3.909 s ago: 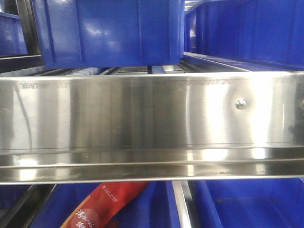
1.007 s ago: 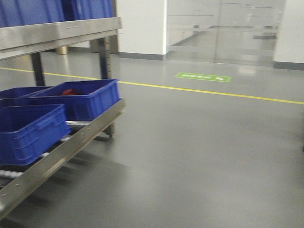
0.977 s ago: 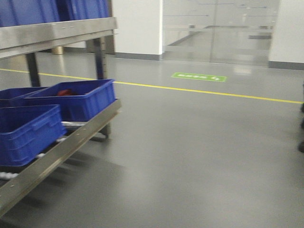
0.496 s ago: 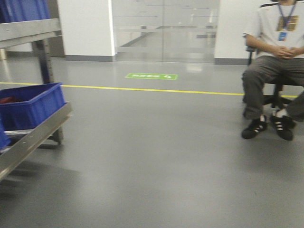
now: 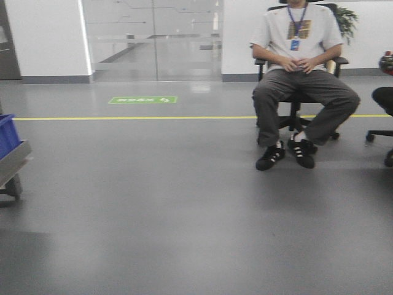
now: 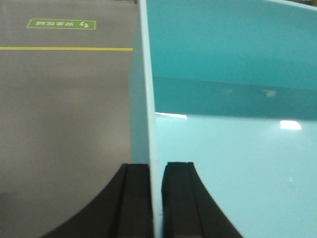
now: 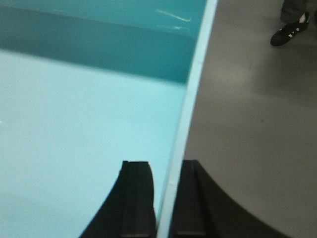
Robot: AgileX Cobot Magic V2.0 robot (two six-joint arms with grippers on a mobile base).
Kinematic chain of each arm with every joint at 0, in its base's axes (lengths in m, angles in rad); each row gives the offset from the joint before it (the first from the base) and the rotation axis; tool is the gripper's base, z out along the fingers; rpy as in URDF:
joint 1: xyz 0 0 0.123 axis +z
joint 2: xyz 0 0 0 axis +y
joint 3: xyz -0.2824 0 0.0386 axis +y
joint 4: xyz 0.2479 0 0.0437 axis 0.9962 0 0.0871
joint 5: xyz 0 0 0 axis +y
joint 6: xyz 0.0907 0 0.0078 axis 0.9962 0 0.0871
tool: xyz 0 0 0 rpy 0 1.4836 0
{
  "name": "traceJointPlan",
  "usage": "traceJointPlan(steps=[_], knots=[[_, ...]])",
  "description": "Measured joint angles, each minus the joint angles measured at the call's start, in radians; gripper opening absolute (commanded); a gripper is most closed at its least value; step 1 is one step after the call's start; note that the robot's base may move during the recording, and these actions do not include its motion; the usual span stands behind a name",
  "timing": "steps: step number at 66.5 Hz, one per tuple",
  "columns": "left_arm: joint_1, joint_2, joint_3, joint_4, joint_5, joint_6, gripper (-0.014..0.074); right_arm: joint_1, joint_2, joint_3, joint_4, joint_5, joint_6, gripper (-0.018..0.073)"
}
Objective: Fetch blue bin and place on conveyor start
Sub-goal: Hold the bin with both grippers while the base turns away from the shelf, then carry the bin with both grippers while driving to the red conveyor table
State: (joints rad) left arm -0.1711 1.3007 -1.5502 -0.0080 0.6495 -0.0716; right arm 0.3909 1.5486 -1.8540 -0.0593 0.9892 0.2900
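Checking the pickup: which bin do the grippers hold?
The turquoise bin, walls pinched by left gripper and right gripper; the dark-blue bin sits on a rack.

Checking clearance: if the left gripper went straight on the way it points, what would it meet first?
The left gripper is shut on the side wall of the blue bin; going on, its inner finger would likely reach the bin's far wall first.

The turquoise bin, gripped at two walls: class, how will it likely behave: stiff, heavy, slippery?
The turquoise bin looks empty, so probably light. Its glossy walls, pinched between the jaws of the left gripper and right gripper, may slip. The thin walls could flex slightly.
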Motion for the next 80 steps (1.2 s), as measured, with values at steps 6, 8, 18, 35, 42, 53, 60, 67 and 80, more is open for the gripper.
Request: traceJointPlan(steps=[6, 8, 18, 35, 42, 53, 60, 67, 80], knots=[[0.000, 0.000, 0.000, 0.000, 0.000, 0.000, -0.0111, 0.000, 0.000, 0.000, 0.000, 0.000, 0.000, -0.0151], [0.000, 0.000, 0.000, 0.000, 0.000, 0.000, -0.0111, 0.000, 0.000, 0.000, 0.000, 0.000, 0.000, -0.0151], [0.000, 0.000, 0.000, 0.000, 0.000, 0.000, -0.0111, 0.000, 0.000, 0.000, 0.000, 0.000, 0.000, -0.0151], [0.000, 0.000, 0.000, 0.000, 0.000, 0.000, -0.0111, 0.000, 0.000, 0.000, 0.000, 0.000, 0.000, -0.0151], [0.000, 0.000, 0.000, 0.000, 0.000, 0.000, -0.0111, 0.000, 0.000, 0.000, 0.000, 0.000, 0.000, -0.0151], [0.000, 0.000, 0.000, 0.000, 0.000, 0.000, -0.0111, 0.000, 0.000, 0.000, 0.000, 0.000, 0.000, -0.0151], [0.000, 0.000, 0.000, 0.000, 0.000, 0.000, -0.0111, 0.000, 0.000, 0.000, 0.000, 0.000, 0.000, -0.0151], [0.000, 0.000, 0.000, 0.000, 0.000, 0.000, -0.0111, 0.000, 0.000, 0.000, 0.000, 0.000, 0.000, -0.0151], [0.000, 0.000, 0.000, 0.000, 0.000, 0.000, -0.0111, 0.000, 0.000, 0.000, 0.000, 0.000, 0.000, -0.0151]])
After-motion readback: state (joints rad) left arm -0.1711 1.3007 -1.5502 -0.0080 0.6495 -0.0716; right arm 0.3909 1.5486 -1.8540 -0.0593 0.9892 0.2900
